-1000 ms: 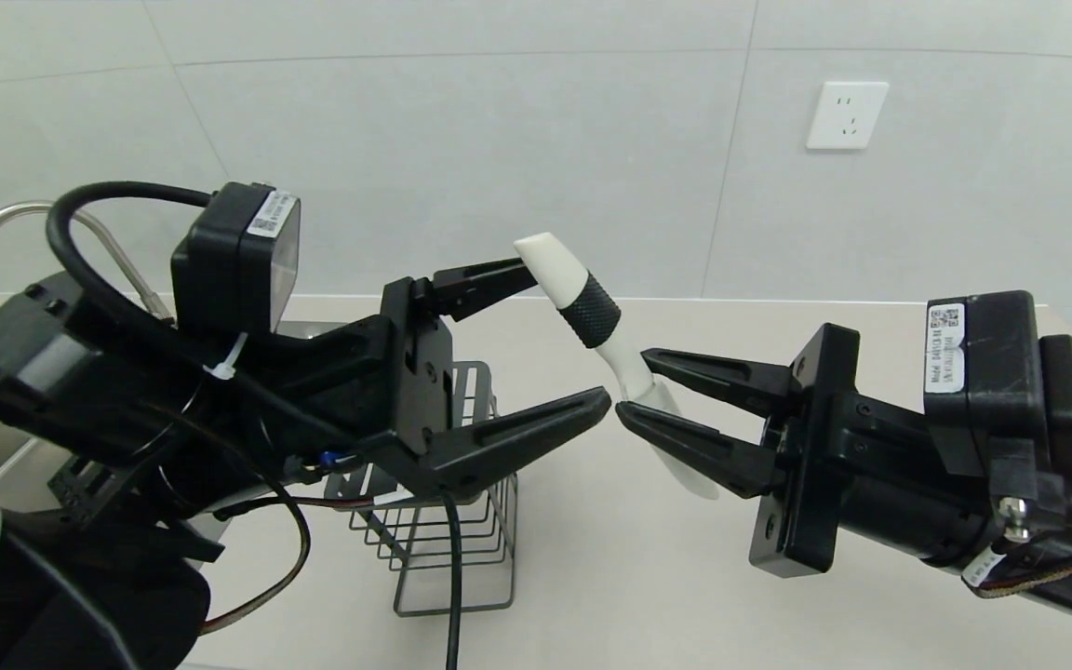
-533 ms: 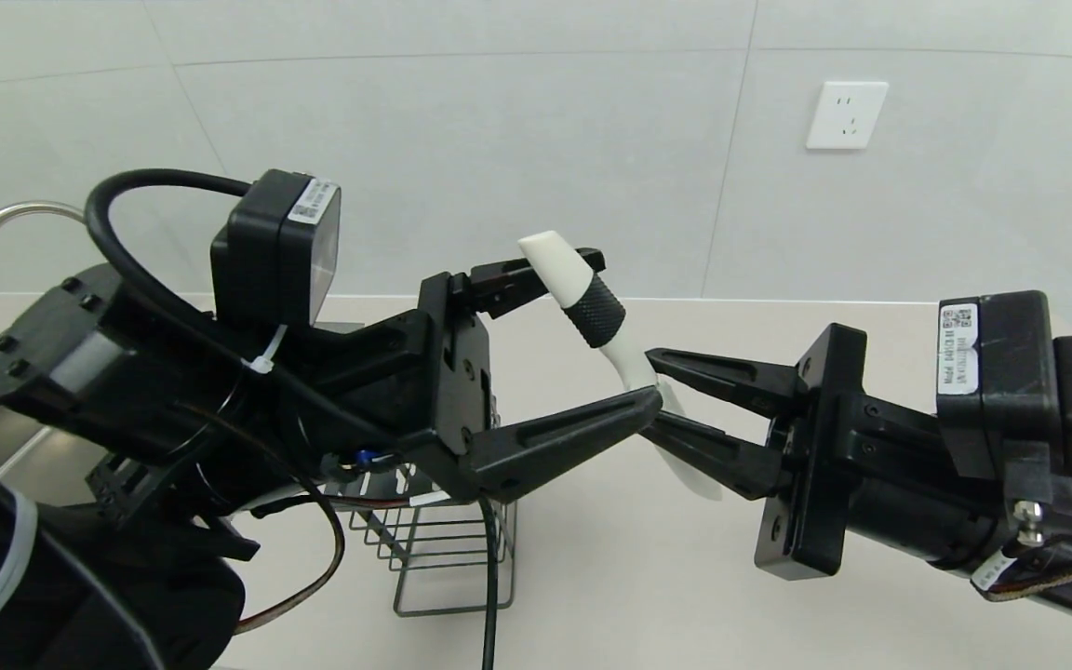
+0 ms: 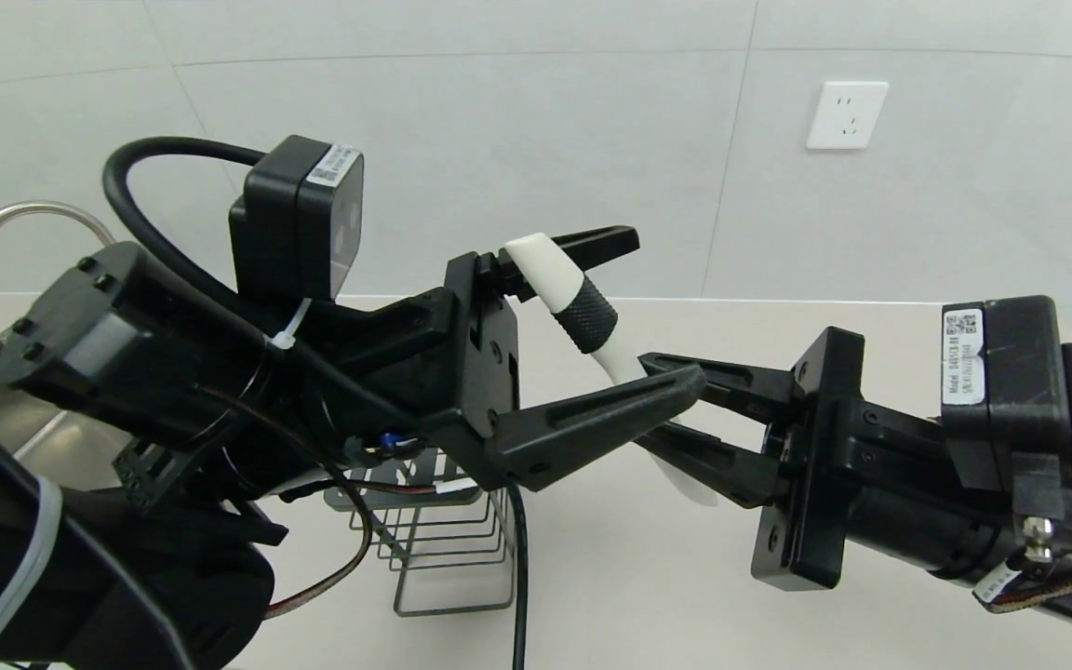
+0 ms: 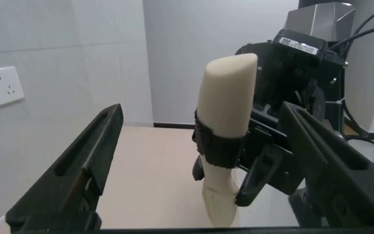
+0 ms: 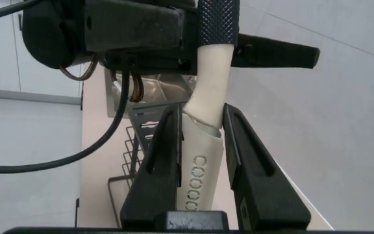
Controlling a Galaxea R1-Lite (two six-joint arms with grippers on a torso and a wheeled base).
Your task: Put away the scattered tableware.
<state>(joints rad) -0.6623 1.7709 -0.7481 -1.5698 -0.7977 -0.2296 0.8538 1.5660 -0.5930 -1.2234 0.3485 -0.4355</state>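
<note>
Pale wall tiles (image 3: 499, 121) with a socket (image 3: 846, 114) back a beige counter (image 3: 629, 577). Well above that counter, in mid-air between the two arms, a white utensil (image 3: 585, 316) with a black knurled band on its handle is held tilted, handle end up and slotted end down. The right gripper (image 5: 201, 130) is clenched on the wider slotted part just below the neck, which leaves the whole handle free. This grasp appears chosen for a hand-over. The left gripper (image 3: 666, 307) is spread wide with one finger on each side of the handle. The left wrist view shows a gap on both sides, so it holds nothing. The right arm reaches in from the robot's right, roughly level, with its fingers pointing toward the left arm. The left arm reaches across from the opposite side, and its fingers overlap those of the right arm. A wire rack (image 3: 443, 549) stands on the counter below the left arm. A sink (image 3: 24, 419) with a curved tap (image 3: 15, 219) lies farther to the left. The rack is judged the likely destination, which would explain passing the utensil to the nearer arm.
</note>
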